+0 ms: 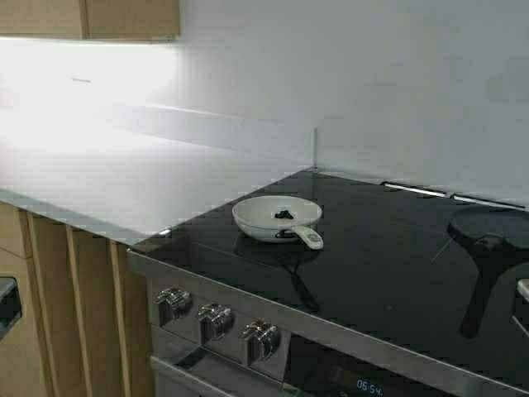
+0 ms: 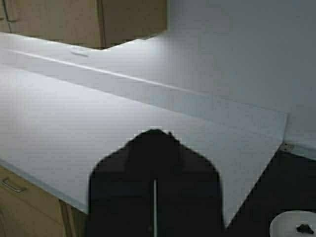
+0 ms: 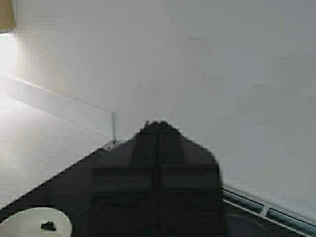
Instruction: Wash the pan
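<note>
Two pans are sitting on the black cooktop (image 1: 372, 273) while both our arms are hanging back.

We are seeing the white pan (image 1: 277, 217) resting near the cooktop's front left part, just beside the pale desk (image 1: 124, 178), handle pointing toward us, a small dark bit (image 1: 283, 214) lying inside. A larger dark pan (image 1: 489, 236) is sitting well apart, to our right. Our left gripper (image 2: 155, 197) is held back, short of the desk, fingers pressed together; our right gripper (image 3: 158, 177), likewise closed, is held back, short of the cooktop.
</note>
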